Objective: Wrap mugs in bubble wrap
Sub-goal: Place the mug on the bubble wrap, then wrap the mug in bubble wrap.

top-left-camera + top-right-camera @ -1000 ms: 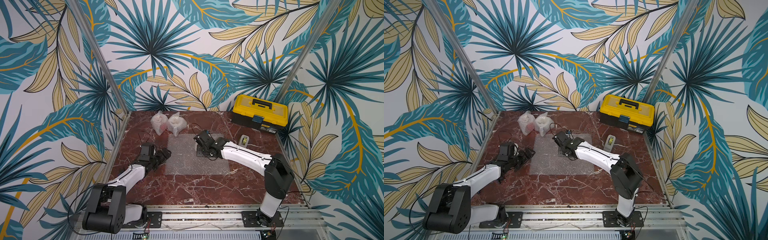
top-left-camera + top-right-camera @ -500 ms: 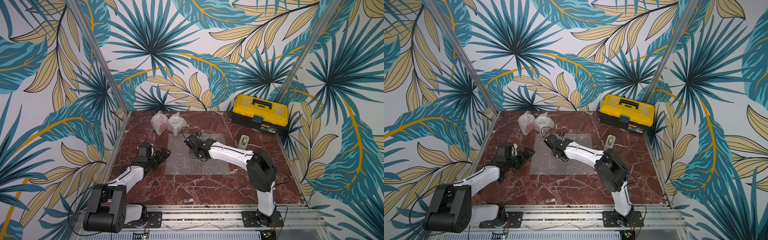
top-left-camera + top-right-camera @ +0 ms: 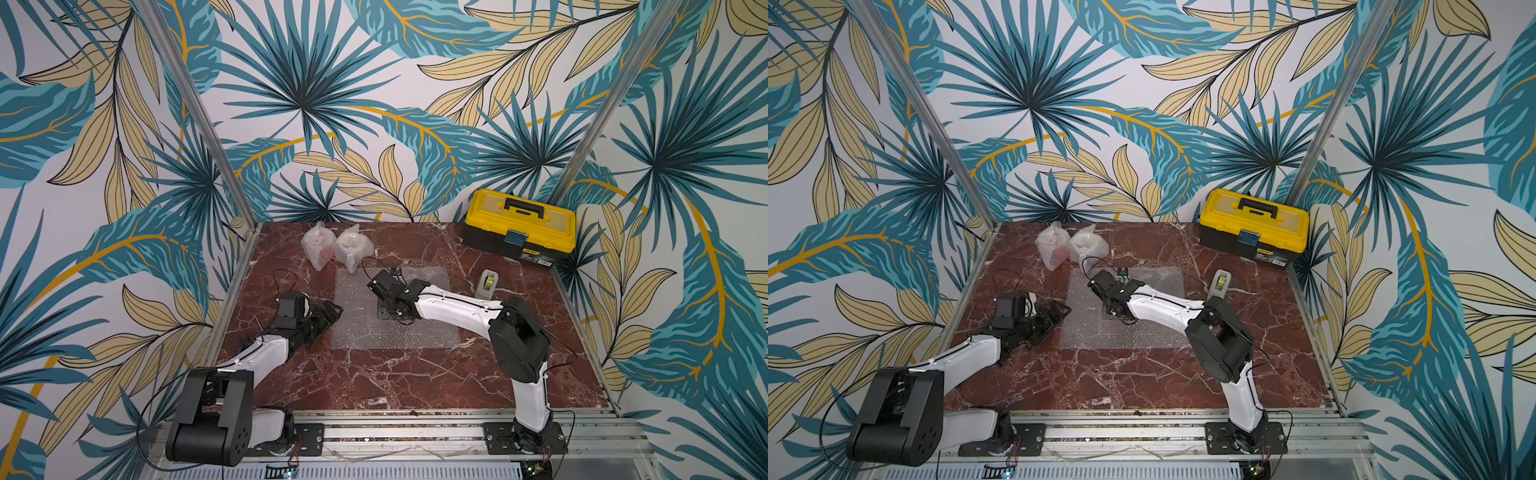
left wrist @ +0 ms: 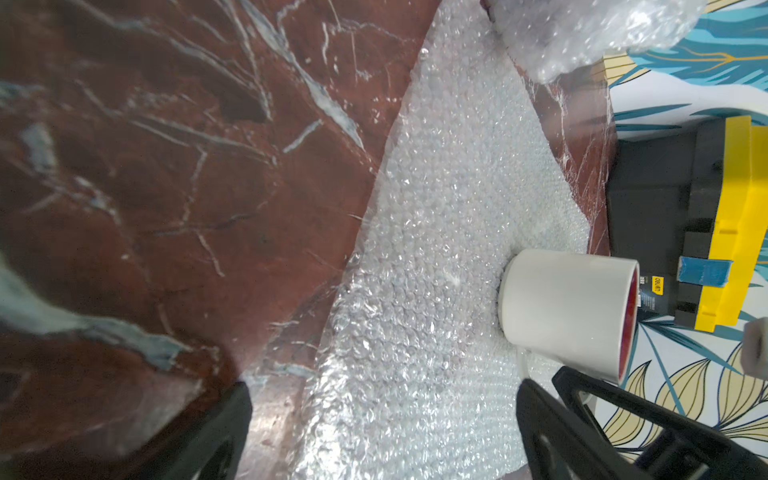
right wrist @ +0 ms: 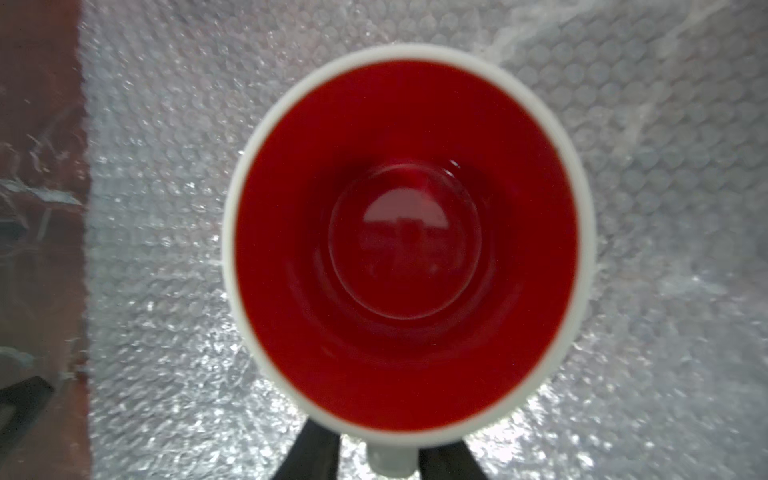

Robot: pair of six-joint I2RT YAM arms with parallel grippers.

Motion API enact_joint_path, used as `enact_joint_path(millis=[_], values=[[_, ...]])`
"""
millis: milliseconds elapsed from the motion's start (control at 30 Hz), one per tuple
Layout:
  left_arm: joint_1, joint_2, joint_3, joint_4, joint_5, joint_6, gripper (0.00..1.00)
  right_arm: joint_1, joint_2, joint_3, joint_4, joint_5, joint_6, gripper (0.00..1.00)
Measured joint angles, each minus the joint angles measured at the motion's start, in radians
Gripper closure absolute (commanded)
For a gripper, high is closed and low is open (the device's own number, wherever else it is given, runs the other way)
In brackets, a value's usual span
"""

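R gripper [image 5: 386,457] points down at a tilt over white mug [image 5: 405,245] w/ red inside. Jaws part-way open, one finger [image 5: 309,453] each side of mug handle [image 5: 392,467]. Strip of wrap shows btwn handle and that finger, so no clamp on it. Nothing held.

Mug upright, mouth up, base on flat bubble wrap sheet [image 3: 419,332], left of sheet's ctr. L wrist view has mug [image 4: 565,316] side-on: base sits on the wrap, body not tilted. In both top views mug itself hidden under R wrist.

Sheet lies flat on red marble table [image 3: 374,382], mid-table, nearer back edge than front.

L gripper [image 3: 330,311] low over table at sheet's left edge, jaws spread wide, empty, tips pointing toward sheet. Whether tips touch sheet edge: can't tell.

Two wrapped bundles side by side, touching, near back edge left of ctr, just beyond sheet's back-left corner. Left bundle [image 3: 318,249] shows reddish through wrap, right bundle [image 3: 353,247] whitish.

Grey tape dispenser [image 3: 486,282] on bare table off sheet's right edge, toward back. Yellow-black toolbox [image 3: 519,224] in back-right corner, lid shut.
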Motion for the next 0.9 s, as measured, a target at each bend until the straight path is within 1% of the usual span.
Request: enact_joint_path(millis=[33, 67, 167, 267, 333, 433, 533, 633, 700, 800, 900], values=[[-0.016, -0.001, 0.0, -0.006, -0.008, 0.003, 0.0, 0.0, -0.011, -0.014, 0.016, -0.013, -0.005, 0.43], [-0.037, -0.003, 0.001, -0.016, -0.019, 0.008, 0.0, 0.0, -0.03, -0.035, 0.033, -0.024, -0.014, 0.41], [-0.097, -0.01, 0.003, -0.048, -0.059, 0.026, 0.0, 0.0, -0.128, -0.11, 0.077, -0.045, -0.05, 0.41], [-0.166, -0.018, 0.035, -0.095, -0.11, 0.053, 0.0, -0.008, -0.274, -0.196, 0.112, -0.043, -0.116, 0.43], [-0.216, -0.016, 0.073, -0.109, -0.136, 0.073, 0.0, -0.04, -0.354, -0.238, 0.131, -0.054, -0.169, 0.44], [-0.29, 0.005, 0.161, -0.118, -0.164, 0.105, 0.0, -0.143, -0.412, -0.278, 0.143, -0.093, -0.241, 0.46], [-0.344, 0.059, 0.262, -0.117, -0.177, 0.137, 0.0, -0.291, -0.378, -0.276, 0.127, -0.143, -0.302, 0.49], [-0.379, 0.12, 0.348, -0.116, -0.18, 0.16, 0.0, -0.406, -0.272, -0.215, 0.069, -0.176, -0.358, 0.51], [-0.395, 0.156, 0.392, -0.116, -0.182, 0.173, 0.0, -0.452, -0.175, -0.143, 0.026, -0.187, -0.394, 0.51], [-0.407, 0.192, 0.433, -0.118, -0.186, 0.186, 0.0, -0.488, -0.059, -0.042, -0.025, -0.196, -0.435, 0.52], [-0.412, 0.229, 0.484, -0.142, -0.197, 0.204, 0.0, -0.513, 0.039, 0.073, -0.092, -0.176, -0.477, 0.52]])
